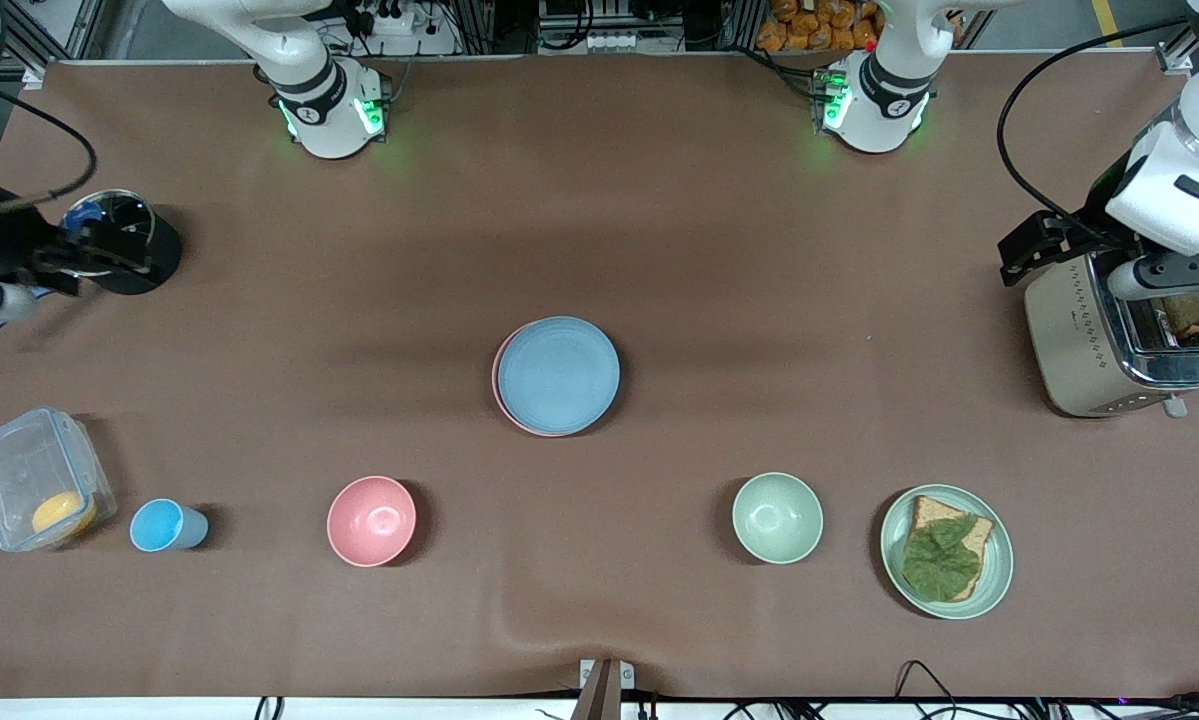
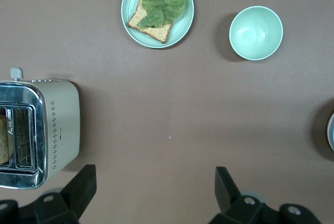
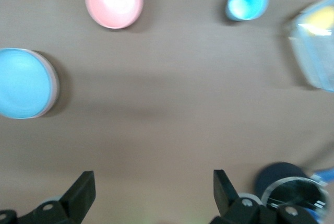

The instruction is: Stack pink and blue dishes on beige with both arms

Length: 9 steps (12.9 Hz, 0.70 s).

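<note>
1. Resting mid-table, the blue plate (image 1: 559, 374) lies on the pink plate (image 1: 500, 385), stacked; no beige plate shows beneath.
2. Left claw (image 2: 151, 190), released, empty, hangs beside the toaster (image 1: 1109, 340), well apart from the stack.
3. Right claw (image 3: 151, 192), released, empty, moves well apart from the stack too.

Three plates (image 1: 557, 376), two bowls (image 1: 371, 520)

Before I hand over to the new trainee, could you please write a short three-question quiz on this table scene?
1. True or false: the blue plate lies on top of the pink plate.
2. What lies on the bread on the pale green plate? A) lettuce leaf B) egg C) nothing
3. Which claw is over the toaster?

Key: 1. True. 2. A. 3. The left claw, open; the right claw is open by the black saucepan.
</note>
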Tool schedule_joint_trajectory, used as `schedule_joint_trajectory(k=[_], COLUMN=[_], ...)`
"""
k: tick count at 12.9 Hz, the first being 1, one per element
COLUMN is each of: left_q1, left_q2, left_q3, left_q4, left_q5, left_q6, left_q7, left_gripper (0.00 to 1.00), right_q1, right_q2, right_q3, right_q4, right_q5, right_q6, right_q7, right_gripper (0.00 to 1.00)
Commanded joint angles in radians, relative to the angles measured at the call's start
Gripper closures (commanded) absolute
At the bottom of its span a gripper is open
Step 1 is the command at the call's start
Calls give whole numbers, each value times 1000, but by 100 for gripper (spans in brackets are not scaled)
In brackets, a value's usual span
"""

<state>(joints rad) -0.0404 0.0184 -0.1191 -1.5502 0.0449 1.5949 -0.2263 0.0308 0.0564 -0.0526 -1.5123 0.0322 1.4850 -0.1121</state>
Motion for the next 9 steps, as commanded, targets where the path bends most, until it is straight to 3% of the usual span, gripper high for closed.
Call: schedule_joint_trajectory(k=[1,3,6,9], left_q1=[2,2,2,-6], left_q2=[-14,-14,-14,-6], left_q3=[-2,-2,-4,-5], left_q4=[4,4,5,37], left_q5=[-17,-13,-13,-16], left_q6=[-26,-32,-33,-79], left_q7=[-1,7,8,12], left_gripper=[0,0,0,0], right_q1=[-103,-111,-52,-43], right_q2=[-116,-177,-168,-164], right_q3=[138,134,47,45], right_q4=[-188,-278,-275,-261], right_q5=[-78,-71,-52,-52], right_q6=[146,209,199,184], right_q7=[26,28,23,17], right_gripper=[0,0,0,0])
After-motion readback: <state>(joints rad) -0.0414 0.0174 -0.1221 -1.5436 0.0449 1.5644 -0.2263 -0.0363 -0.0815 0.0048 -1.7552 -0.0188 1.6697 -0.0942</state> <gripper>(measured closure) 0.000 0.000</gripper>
